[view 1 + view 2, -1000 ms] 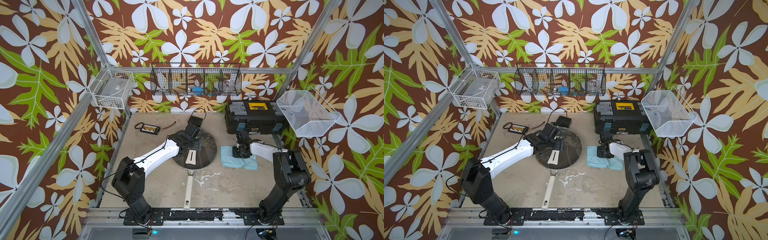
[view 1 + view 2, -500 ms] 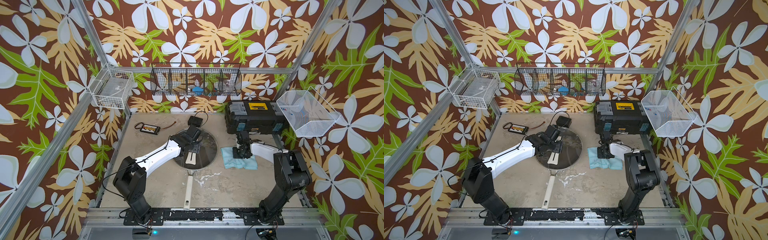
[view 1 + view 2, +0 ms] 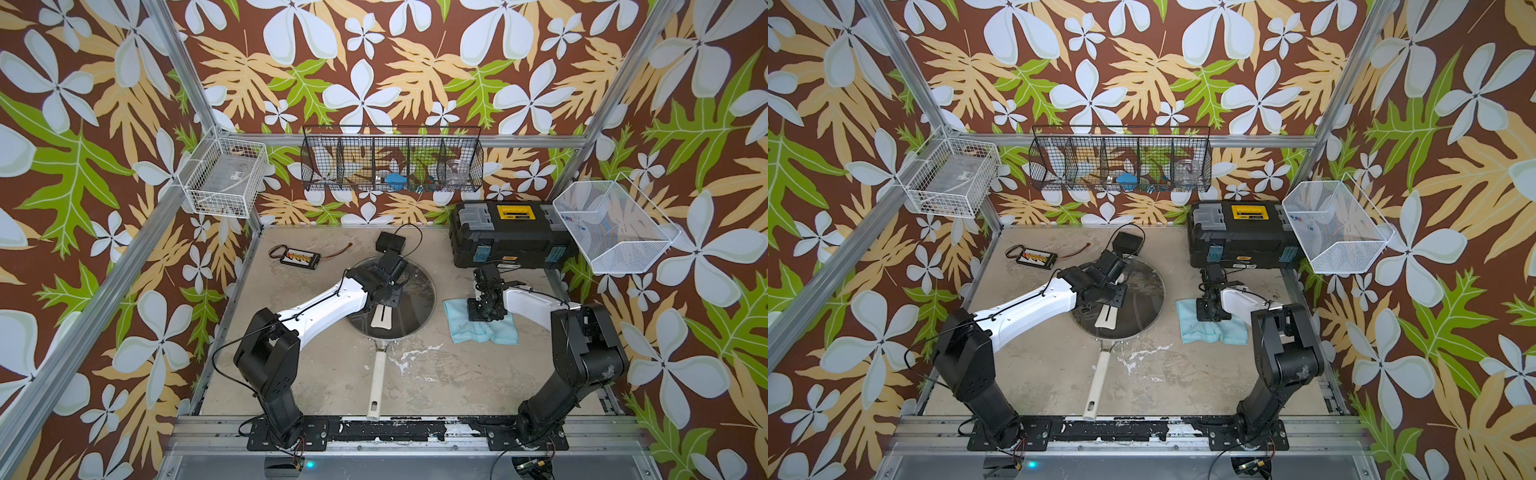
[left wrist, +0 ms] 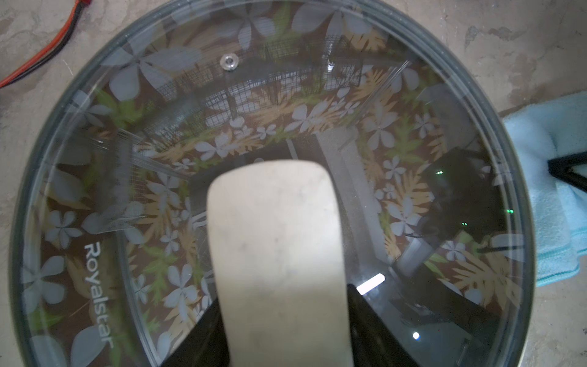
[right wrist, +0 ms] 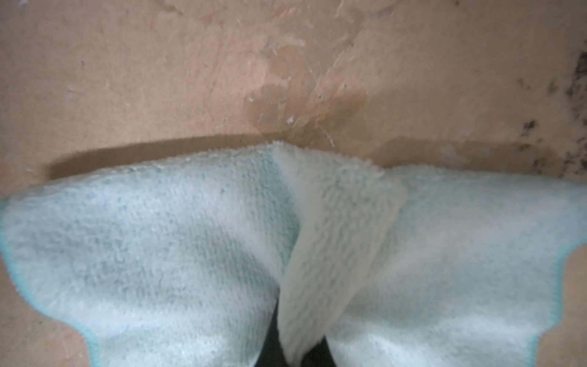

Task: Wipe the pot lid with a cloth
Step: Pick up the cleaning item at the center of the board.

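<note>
The pot lid (image 3: 415, 299) (image 3: 1142, 286), clear glass with a metal rim, lies flat mid-table on a dark pan. Its cream bar handle (image 4: 276, 238) runs between the black fingers of my left gripper (image 3: 385, 297) (image 3: 1108, 302) (image 4: 286, 321), which are still closing on it. To the right lies the light blue cloth (image 3: 461, 328) (image 3: 1196, 330) (image 4: 556, 190), rumpled on the table. My right gripper (image 3: 484, 311) (image 3: 1210, 311) (image 5: 298, 349) points down onto it, shut on a pinched-up fold of the cloth (image 5: 333, 238).
The pan's long cream handle (image 3: 377, 382) sticks out toward the front rail. A black toolbox (image 3: 511, 237) stands at the back right, just behind my right arm. A small charger board (image 3: 300, 258) and a black adapter (image 3: 390, 242) lie at the back. Wire baskets hang on the walls.
My left gripper came in over the lid's handle and is closing onto it. The right gripper shut on the cloth, bunching a fold.
</note>
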Tool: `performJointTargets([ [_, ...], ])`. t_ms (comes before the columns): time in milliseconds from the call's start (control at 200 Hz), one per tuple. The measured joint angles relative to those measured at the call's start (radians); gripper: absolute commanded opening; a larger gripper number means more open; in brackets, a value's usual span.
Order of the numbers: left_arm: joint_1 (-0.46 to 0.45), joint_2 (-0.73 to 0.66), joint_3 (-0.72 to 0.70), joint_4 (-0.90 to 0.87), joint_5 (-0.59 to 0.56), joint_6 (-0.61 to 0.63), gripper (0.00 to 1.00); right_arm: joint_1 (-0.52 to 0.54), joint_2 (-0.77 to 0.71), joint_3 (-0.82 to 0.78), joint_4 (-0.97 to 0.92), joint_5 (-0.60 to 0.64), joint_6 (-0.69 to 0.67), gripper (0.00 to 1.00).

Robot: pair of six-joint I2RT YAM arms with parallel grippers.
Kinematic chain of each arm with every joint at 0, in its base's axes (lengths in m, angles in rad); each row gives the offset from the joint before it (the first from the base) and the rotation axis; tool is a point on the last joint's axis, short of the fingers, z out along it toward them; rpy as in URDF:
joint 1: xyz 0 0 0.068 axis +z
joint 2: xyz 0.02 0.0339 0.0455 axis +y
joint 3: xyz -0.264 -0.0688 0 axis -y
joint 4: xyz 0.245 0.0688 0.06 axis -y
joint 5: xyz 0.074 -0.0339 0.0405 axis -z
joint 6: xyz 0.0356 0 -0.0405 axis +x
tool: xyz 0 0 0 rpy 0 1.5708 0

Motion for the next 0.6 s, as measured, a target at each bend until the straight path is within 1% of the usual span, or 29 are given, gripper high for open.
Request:
performJointTargets([
  [120, 0.000, 0.002, 0.005, -0.012, 0.001, -0.016, 0.39, 0.000, -0.001, -0.003, 0.002, 0.001, 0.000, 0.00],
  [205, 0.000, 0.002, 0.008, -0.019, 0.010, 0.018, 0.37, 0.000, -0.003, -0.004, 0.001, 0.002, 0.000, 0.00],
  [385, 0.000, 0.006, 0.016, -0.030, 0.008, 0.013, 0.25, 0.000, -0.012, -0.008, -0.006, 0.007, 0.000, 0.00],
  [601, 0.000, 0.015, 0.037, -0.055, 0.009, 0.013, 0.01, 0.000, -0.056, -0.003, -0.033, 0.016, 0.000, 0.00],
])
